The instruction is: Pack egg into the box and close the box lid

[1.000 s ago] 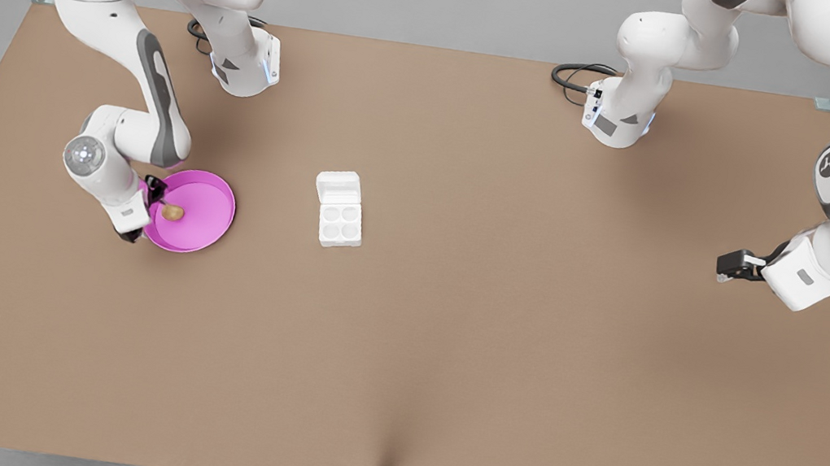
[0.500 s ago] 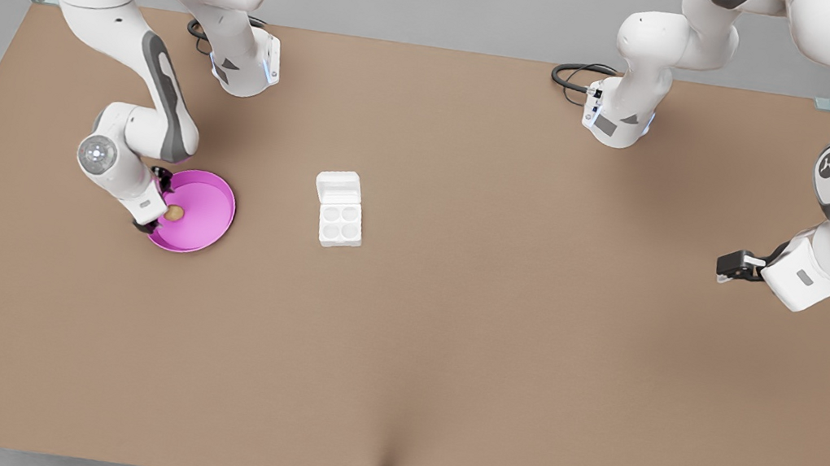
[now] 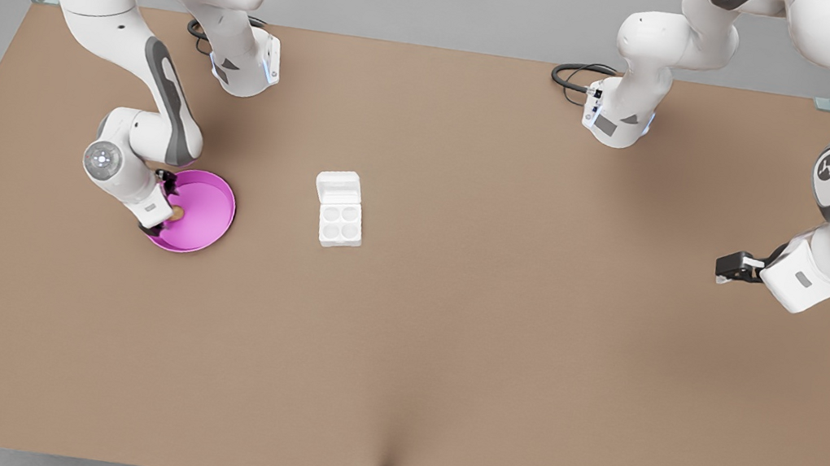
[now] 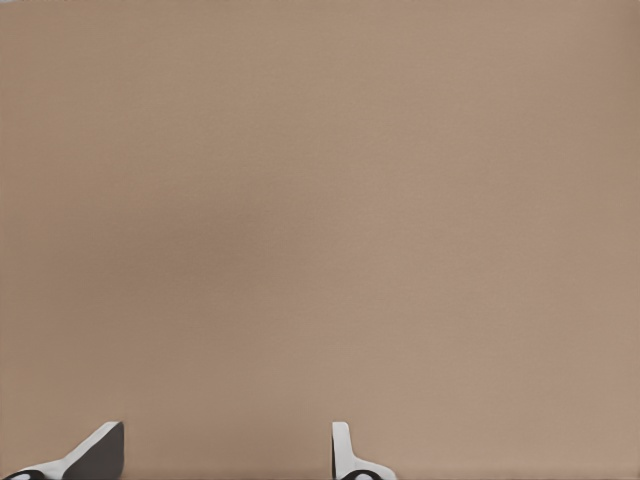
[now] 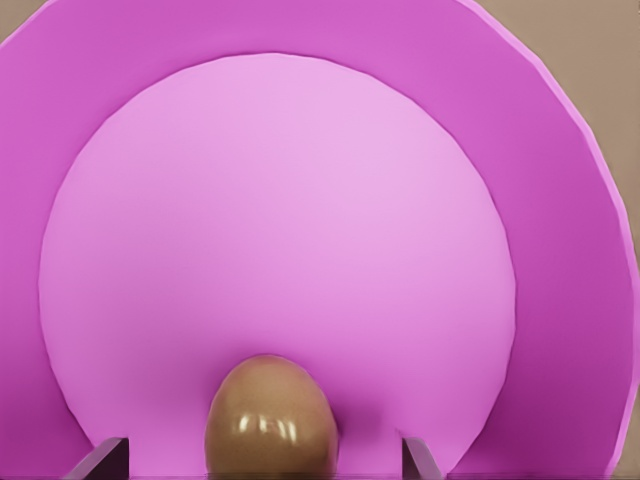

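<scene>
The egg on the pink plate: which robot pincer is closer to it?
The right pincer: its open fingers straddle the egg on the pink plate. The left pincer waits far across the table.

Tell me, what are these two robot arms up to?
The right gripper is down in the pink plate with its open fingers on either side of the egg, apparently about to grasp it. The box sits mid-table with its box lid open and its cups empty. The left gripper waits over bare table, open.
</scene>
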